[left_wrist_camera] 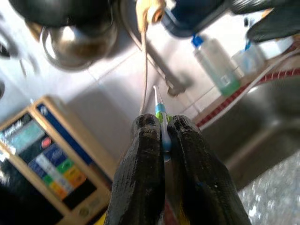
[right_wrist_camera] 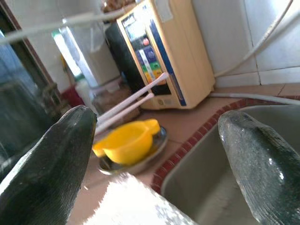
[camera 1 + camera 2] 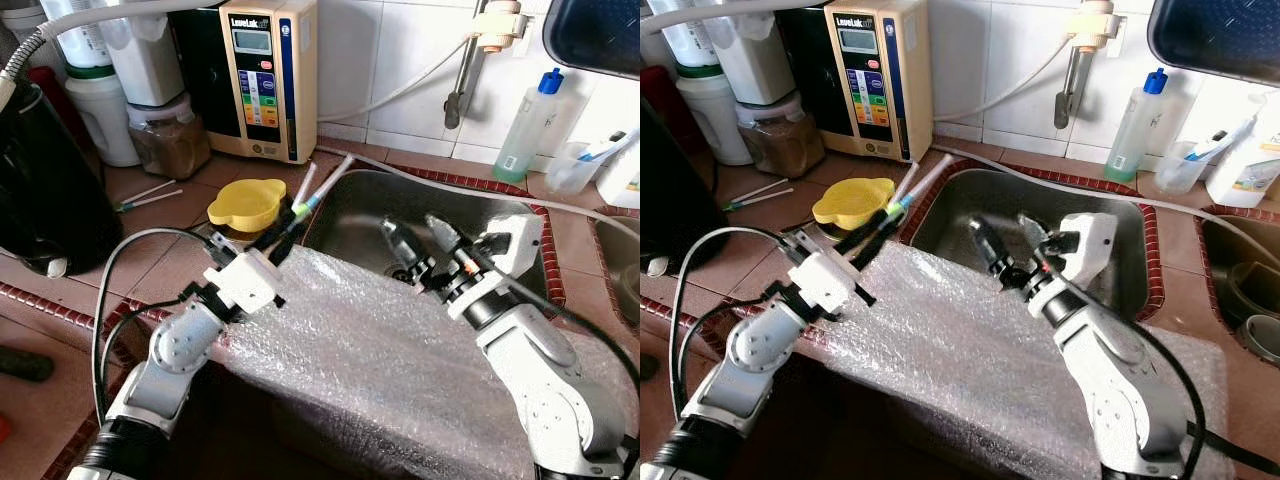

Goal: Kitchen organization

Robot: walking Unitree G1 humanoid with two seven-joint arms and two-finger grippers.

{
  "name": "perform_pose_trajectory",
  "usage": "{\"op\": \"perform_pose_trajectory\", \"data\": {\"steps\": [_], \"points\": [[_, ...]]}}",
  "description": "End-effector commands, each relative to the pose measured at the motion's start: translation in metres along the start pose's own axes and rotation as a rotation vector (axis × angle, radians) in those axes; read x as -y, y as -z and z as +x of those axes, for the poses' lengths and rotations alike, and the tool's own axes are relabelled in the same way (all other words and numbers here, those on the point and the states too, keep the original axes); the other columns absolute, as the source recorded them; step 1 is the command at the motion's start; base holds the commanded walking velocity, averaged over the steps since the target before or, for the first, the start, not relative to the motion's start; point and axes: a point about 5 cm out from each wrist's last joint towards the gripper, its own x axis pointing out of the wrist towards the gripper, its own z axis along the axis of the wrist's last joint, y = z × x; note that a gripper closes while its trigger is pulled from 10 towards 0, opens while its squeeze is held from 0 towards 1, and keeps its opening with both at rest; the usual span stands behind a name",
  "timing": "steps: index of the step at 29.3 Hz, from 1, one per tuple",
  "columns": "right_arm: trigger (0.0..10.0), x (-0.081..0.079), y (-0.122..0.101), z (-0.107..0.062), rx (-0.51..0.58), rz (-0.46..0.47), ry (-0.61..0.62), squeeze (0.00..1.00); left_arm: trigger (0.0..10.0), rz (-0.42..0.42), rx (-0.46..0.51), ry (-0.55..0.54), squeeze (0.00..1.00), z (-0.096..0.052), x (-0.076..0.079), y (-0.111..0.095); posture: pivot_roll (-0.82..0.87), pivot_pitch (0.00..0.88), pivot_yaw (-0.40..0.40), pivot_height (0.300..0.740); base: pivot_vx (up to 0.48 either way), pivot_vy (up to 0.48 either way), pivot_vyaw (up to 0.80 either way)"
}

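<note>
Left eye view: left pincer (image 3: pixel 283 226) clamps white plastic sticks (image 3: pixel 318 186) beside steel sink (image 3: pixel 360 215); right pincer (image 3: pixel 418 238) gapes wide over sink.

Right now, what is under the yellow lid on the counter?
The yellow lid sits on a dark dish, whose rim shows around it. Whatever lies inside the dish is covered by the lid.

Glossy steel sink (image 3: pixel 370 215), bubble wrap (image 3: pixel 380 350)
</note>
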Motion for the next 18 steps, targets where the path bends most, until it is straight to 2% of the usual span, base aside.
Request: {"op": "perform_pose_trajectory", "data": {"steps": [1, 4, 6, 8, 9, 12, 14, 16, 18], "points": [[10.0, -0.002, -0.003, 0.004, 0.012, 0.061, -0.014, 0.00, 0.0, 0.036, 0.059, 0.025, 0.00, 0.007, 0.001, -0.009, -0.05, 0.000, 0.009, 0.740, 0.000, 0.000, 0.00], [10.0, 0.000, -0.007, 0.016, 0.051, 0.185, 0.008, 0.00, 0.4, 0.081, 0.113, 0.096, 0.00, 0.012, 0.010, -0.015, -0.05, 0.000, 0.008, 0.740, 0.000, 0.000, 0.00], [10.0, 0.002, -0.007, 0.023, 0.057, 0.244, 0.027, 0.00, 0.1, 0.083, 0.121, 0.110, 0.00, 0.014, 0.014, -0.016, -0.05, 0.000, 0.012, 0.740, 0.000, 0.000, 0.00], [10.0, 0.002, -0.008, 0.026, 0.060, 0.263, 0.032, 0.00, 0.1, 0.085, 0.128, 0.119, 0.00, 0.016, 0.015, -0.016, -0.05, 0.000, 0.012, 0.740, 0.000, 0.000, 0.00], [10.0, 0.001, -0.008, 0.030, 0.059, 0.284, 0.035, 0.00, 0.6, 0.086, 0.132, 0.123, 0.00, 0.017, 0.017, -0.017, -0.05, 0.000, 0.015, 0.740, 0.000, 0.000, 0.00], [10.0, -0.001, -0.007, 0.035, 0.067, 0.339, 0.040, 0.00, 1.3, 0.088, 0.142, 0.122, 0.00, 0.022, 0.019, -0.018, -0.05, 0.000, 0.021, 0.740, 0.000, 0.000, 0.00], [10.0, -0.001, -0.006, 0.036, 0.074, 0.379, 0.060, 0.00, 2.2, 0.089, 0.148, 0.122, 0.00, 0.023, 0.021, -0.019, -0.06, 0.000, 0.020, 0.740, 0.000, 0.000, 0.00], [10.0, -0.001, -0.004, 0.036, 0.072, 0.401, 0.068, 0.00, 1.9, 0.091, 0.149, 0.118, 0.00, 0.023, 0.021, -0.019, -0.06, 0.000, 0.020, 0.740, 0.000, 0.000, 0.00], [10.0, -0.003, 0.002, 0.035, 0.054, 0.422, 0.078, 0.00, 2.2, 0.090, 0.151, 0.118, 0.00, 0.023, 0.023, -0.019, -0.06, 0.000, 0.022, 0.740, 0.000, 0.000, 0.00]]}}
